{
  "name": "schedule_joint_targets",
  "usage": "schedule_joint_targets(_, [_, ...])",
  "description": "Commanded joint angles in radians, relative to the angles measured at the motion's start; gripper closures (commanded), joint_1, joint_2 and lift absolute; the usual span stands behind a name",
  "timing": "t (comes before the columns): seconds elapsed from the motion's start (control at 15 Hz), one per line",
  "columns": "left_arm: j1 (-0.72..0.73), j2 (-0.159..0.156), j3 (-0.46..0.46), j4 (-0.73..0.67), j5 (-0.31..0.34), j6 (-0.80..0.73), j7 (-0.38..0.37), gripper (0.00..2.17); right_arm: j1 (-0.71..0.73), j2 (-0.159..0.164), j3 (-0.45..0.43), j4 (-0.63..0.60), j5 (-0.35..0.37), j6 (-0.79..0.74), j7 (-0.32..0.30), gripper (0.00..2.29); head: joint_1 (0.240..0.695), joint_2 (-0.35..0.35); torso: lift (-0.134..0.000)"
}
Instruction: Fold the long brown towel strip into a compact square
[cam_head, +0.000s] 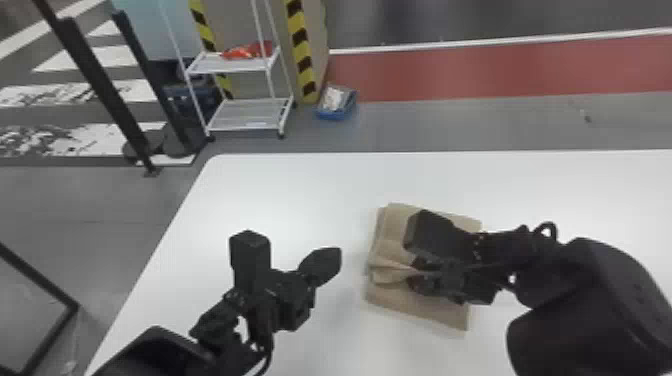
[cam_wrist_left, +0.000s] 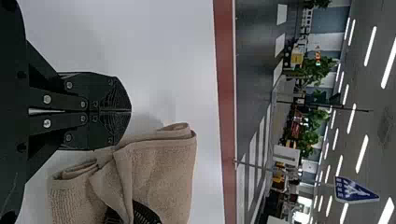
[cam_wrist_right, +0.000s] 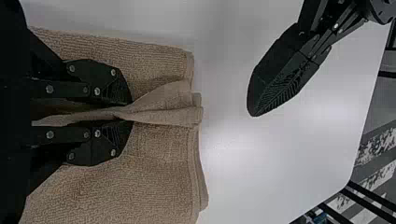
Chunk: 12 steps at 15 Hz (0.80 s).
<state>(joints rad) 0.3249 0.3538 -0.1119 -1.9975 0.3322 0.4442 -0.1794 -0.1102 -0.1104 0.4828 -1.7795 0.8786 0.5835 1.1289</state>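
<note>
A white table (cam_head: 280, 190) stands on a grey floor (cam_head: 450, 122). On it lies the brown towel (cam_head: 425, 311), layered nearly square. The right gripper (cam_wrist_right: 131, 112) pinches a raised fold; the left gripper (cam_wrist_left: 131, 111), fingertips together, is empty nearby. Probably a late fold; next, lay that flap flat and release.

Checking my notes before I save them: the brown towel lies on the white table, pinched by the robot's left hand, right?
No, the right hand pinches the brown towel on the white table, as the right wrist view shows.
</note>
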Motion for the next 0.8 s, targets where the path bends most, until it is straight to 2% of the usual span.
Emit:
schedule_joint_targets(0.0, [0.000,0.001,0.000,-0.001,0.001,0.000,0.000,1.19,0.000,0.000,-0.003,0.000,-0.001,0.008,0.005,1.07,0.695,0.191,-0.124])
schedule_joint_targets(0.07, [0.000,0.001,0.000,-0.003,0.001,0.000,0.000,1.19,0.000,0.000,-0.006,-0.001,0.000,0.020,0.008,1.18,0.695,0.191,-0.124])
schedule_joint_targets(0.47, [0.005,0.004,0.000,-0.009,0.002,0.000,0.000,1.20,0.012,-0.006,-0.078,-0.097,-0.018,0.023,0.014,1.18,0.695,0.177,-0.124])
schedule_joint_targets(0.6, [0.009,0.004,-0.003,-0.017,0.002,0.003,0.000,1.20,0.007,-0.012,-0.110,-0.130,-0.047,0.020,0.017,1.18,0.695,0.163,-0.124])
schedule_joint_targets(0.73, [0.009,0.002,-0.011,-0.021,0.027,0.006,-0.011,1.20,0.006,-0.015,-0.151,-0.155,-0.066,0.020,0.022,1.18,0.695,0.151,-0.124])
